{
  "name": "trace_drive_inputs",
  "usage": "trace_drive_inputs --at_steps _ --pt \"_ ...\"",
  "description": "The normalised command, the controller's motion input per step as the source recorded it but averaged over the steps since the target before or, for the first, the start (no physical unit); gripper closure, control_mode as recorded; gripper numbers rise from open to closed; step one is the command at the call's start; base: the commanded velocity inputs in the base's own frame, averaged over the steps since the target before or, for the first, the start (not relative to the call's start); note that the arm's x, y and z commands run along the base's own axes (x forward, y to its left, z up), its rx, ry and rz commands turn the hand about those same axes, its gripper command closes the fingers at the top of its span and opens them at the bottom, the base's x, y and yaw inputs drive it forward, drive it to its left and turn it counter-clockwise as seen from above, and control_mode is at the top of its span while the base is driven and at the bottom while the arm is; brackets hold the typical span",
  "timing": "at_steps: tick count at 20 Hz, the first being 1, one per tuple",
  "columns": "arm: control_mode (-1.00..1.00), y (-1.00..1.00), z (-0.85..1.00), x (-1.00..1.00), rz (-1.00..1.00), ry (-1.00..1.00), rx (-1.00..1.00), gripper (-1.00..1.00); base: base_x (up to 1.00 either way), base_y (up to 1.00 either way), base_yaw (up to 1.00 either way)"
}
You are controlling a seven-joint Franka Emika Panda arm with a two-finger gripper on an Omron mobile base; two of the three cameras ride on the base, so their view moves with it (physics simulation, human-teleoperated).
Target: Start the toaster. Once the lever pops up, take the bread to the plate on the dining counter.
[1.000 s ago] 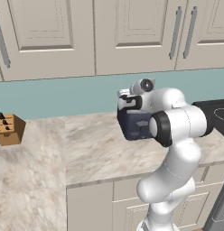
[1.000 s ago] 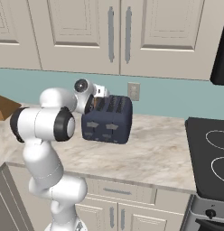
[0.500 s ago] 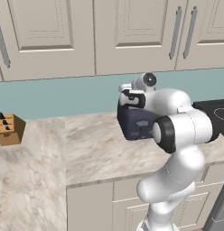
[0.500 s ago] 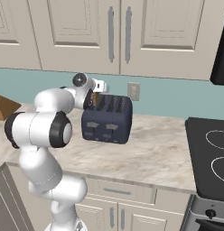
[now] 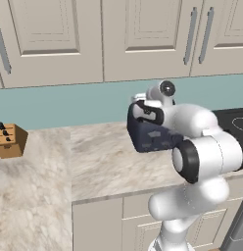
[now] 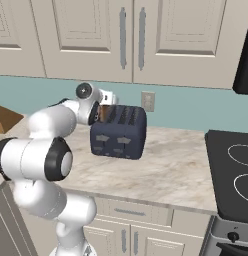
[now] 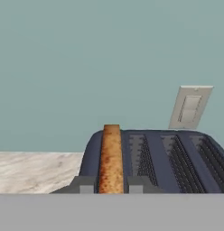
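Over the marbled desk, against the teal wall, I am looking at the dark navy toaster standing with its four slots facing up. My hand is hovering at the toaster's left end, just above its top, and its fingers are sitting drawn together on either side of the bread. From the hand view I am seeing that golden-brown slice edge-on, standing upright in the leftmost slot and rising above the toaster's top, so the fingers are pinching it. The other slots to its right are showing dark ribbed walls. A pale wall outlet is sitting on the wall behind the toaster. Off to the left a tan knife block is standing on the desk, well apart from the toaster, and a black stovetop is lying to the right.
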Motion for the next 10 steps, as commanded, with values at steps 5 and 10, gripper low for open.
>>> trace_drive_inputs --at_steps 5,10 --pt "-1.00 0.00 0.31 -0.55 0.00 0.00 0.00 1.00 0.00 0.00 0.00" --pt "-1.00 0.00 0.44 -0.52 0.00 0.00 0.00 1.00 0.00 0.00 0.00"
